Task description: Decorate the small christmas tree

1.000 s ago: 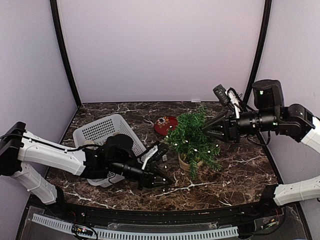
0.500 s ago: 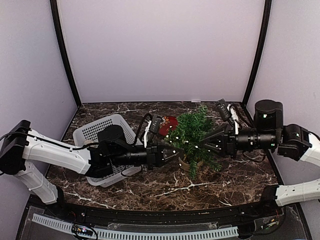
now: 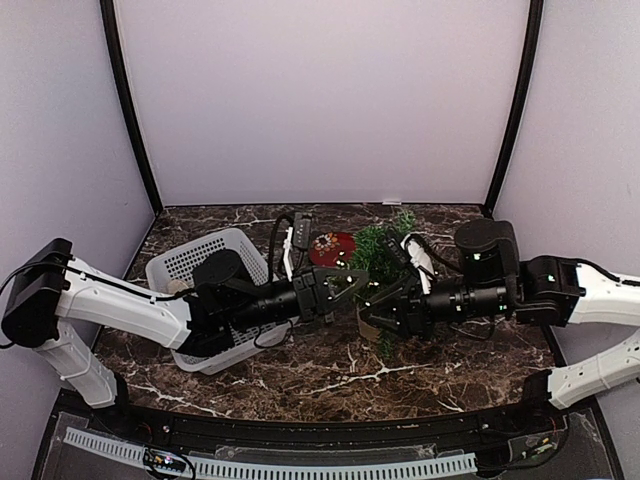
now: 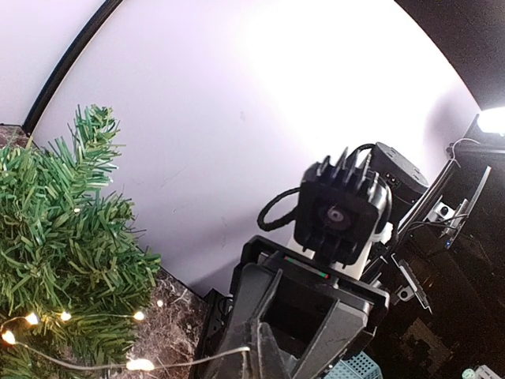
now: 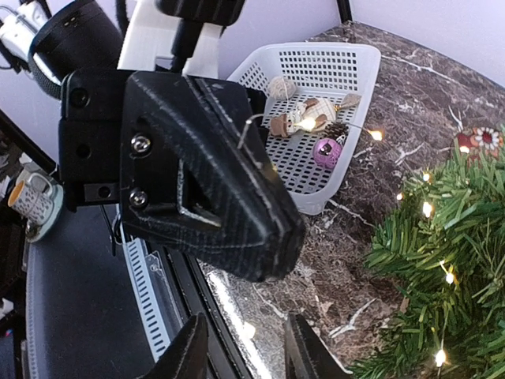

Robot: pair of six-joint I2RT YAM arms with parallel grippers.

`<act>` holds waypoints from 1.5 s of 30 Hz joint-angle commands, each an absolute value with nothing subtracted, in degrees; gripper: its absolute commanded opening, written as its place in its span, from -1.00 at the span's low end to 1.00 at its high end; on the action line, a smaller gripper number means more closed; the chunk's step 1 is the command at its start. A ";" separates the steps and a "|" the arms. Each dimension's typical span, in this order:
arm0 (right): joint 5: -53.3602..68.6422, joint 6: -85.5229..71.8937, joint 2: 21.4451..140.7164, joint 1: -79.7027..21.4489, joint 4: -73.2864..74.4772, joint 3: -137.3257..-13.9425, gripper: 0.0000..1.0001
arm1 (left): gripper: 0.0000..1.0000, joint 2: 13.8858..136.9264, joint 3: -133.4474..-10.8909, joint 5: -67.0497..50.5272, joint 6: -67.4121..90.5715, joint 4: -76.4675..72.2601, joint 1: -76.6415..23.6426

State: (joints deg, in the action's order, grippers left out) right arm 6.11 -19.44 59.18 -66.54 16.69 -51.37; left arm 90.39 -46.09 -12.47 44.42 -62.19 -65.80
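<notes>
The small christmas tree stands in its beige pot, mostly hidden behind both arms in the top view. Green branches with lit bulbs show in the left wrist view and the right wrist view. My left gripper is shut on the thin wire of the light string, which runs back to the tree. My right gripper faces it tip to tip, open. Its fingers stand apart just below the left gripper's tip.
A white basket left of the tree holds a purple ball, a pine cone and other ornaments. A red plate lies behind the left gripper. The table's front rail runs well in front of the right fingers.
My left gripper rose from the table front and swung right to the tree. My right gripper dropped and moved left across the tree to meet it, its jaws narrowing a little.
</notes>
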 commanded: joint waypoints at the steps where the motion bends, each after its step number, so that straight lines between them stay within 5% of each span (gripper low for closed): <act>1: 4.41 -18.92 59.30 -67.28 14.03 -53.78 -0.47 | -1.00 91.03 -48.29 -12.69 45.18 -65.85 -65.89; 9: 3.72 -17.61 60.32 -67.32 16.21 -55.69 -1.00 | -1.00 90.77 -48.14 -12.76 45.10 -65.85 -65.83; 14: -0.47 -17.02 59.39 -67.28 17.67 -57.74 -1.00 | -0.93 90.30 -48.10 -12.66 44.97 -65.16 -65.83; 16: -3.29 -16.67 59.03 -67.32 19.29 -59.30 -1.00 | -0.74 89.95 -47.94 -12.25 45.09 -64.43 -65.83; 22: -10.01 -12.91 59.46 -67.13 23.72 -64.05 -1.00 | 0.24 87.54 -46.27 -11.35 44.39 -62.08 -65.74; 26: -12.05 -10.27 60.91 -64.29 26.71 -67.83 -1.00 | 0.59 85.21 -45.29 -12.98 42.60 -57.44 -65.74; 45: -3.16 -0.68 69.42 -43.90 32.93 -77.98 -1.00 | 0.65 77.36 -50.67 -0.73 29.14 -27.75 -65.45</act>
